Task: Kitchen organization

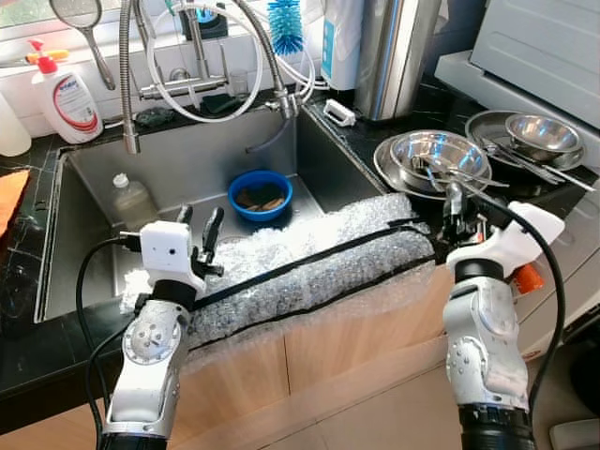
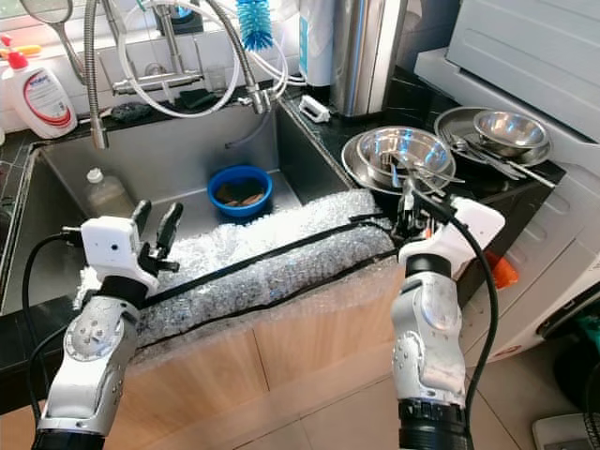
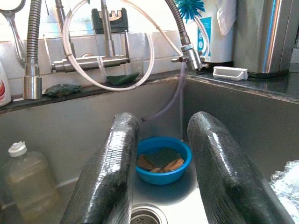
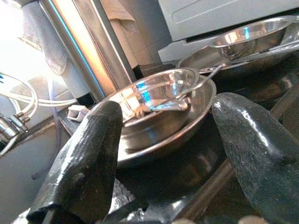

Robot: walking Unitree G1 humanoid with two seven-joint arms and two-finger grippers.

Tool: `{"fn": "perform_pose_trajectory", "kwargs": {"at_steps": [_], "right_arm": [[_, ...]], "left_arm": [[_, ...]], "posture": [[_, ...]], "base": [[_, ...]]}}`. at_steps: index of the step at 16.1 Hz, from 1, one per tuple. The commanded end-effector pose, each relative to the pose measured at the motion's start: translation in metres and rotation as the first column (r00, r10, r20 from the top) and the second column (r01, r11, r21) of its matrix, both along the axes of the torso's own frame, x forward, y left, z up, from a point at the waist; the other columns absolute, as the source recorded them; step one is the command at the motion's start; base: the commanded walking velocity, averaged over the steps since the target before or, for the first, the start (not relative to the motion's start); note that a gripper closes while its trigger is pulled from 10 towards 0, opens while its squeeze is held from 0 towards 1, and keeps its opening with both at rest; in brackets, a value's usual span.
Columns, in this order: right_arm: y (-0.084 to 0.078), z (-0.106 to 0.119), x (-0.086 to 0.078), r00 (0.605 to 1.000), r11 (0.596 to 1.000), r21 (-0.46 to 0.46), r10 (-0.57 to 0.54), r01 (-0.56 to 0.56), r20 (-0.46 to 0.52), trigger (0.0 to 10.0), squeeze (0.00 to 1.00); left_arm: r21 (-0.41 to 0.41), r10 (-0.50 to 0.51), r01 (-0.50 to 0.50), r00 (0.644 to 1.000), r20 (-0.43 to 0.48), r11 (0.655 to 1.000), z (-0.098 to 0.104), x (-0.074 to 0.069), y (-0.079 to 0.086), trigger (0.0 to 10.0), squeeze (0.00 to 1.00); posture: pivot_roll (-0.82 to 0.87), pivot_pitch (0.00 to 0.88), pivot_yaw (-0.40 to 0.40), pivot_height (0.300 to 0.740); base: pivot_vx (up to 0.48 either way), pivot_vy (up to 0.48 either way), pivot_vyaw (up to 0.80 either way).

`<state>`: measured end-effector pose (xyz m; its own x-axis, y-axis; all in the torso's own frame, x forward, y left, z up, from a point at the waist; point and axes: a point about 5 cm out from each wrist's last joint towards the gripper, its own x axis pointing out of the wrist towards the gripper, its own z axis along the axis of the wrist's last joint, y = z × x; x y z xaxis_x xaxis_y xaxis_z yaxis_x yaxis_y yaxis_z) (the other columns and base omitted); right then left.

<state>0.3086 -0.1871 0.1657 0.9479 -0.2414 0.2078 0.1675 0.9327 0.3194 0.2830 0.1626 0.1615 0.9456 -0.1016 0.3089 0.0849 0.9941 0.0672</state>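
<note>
My right gripper (image 1: 454, 208) hovers released before the stacked steel bowls (image 1: 439, 157) on the black counter (image 1: 375, 131); my left gripper (image 1: 199, 234) hangs released over the sink (image 1: 187, 164), facing the blue bowl (image 1: 260, 194). I judge the approach step active. Next: advance, then close on a bowl rim. Bubble wrap (image 1: 309, 262) covers the sink's front edge.

Each arm has a silver cast forearm, a white wrist housing, a looping black cable, and a left claw (image 1: 200, 234) and right claw (image 1: 454, 208) with two black fingers.
</note>
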Motion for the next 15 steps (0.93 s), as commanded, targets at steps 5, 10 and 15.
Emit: {"fn": "perform_pose_trajectory", "kwargs": {"at_steps": [5, 10, 15], "right_arm": [[-0.0014, 0.0047, 0.0042, 1.000, 1.000, 0.018, -0.012, 0.012, 0.024, 0.2, 0.00], [-0.0017, 0.0022, 0.0051, 1.000, 1.000, 0.022, -0.020, 0.019, 0.012, 10.0, 0.00], [0.0025, 0.0015, 0.0062, 1.000, 1.000, 0.029, -0.006, 0.005, 0.013, 0.0, 0.00]], "left_arm": [[0.016, 0.002, -0.002, 1.000, 0.006, 1.000, 0.0006, -0.0014, -0.0003, 10.0, 0.00], [0.017, 0.002, -0.002, 1.000, 0.002, 1.000, -0.0005, -0.0017, -0.0003, 10.0, 0.00], [0.015, 0.001, -0.001, 1.000, 0.003, 1.000, -0.0003, -0.0016, -0.0006, 10.0, 0.00]], "posture": [[-0.10, 0.021, 0.037, 0.740], [-0.10, 0.020, 0.036, 0.740], [-0.10, 0.020, 0.037, 0.740]], "base": [[0.000, 0.000, 0.00], [0.000, 0.000, 0.00], [0.000, 0.000, 0.00]]}}
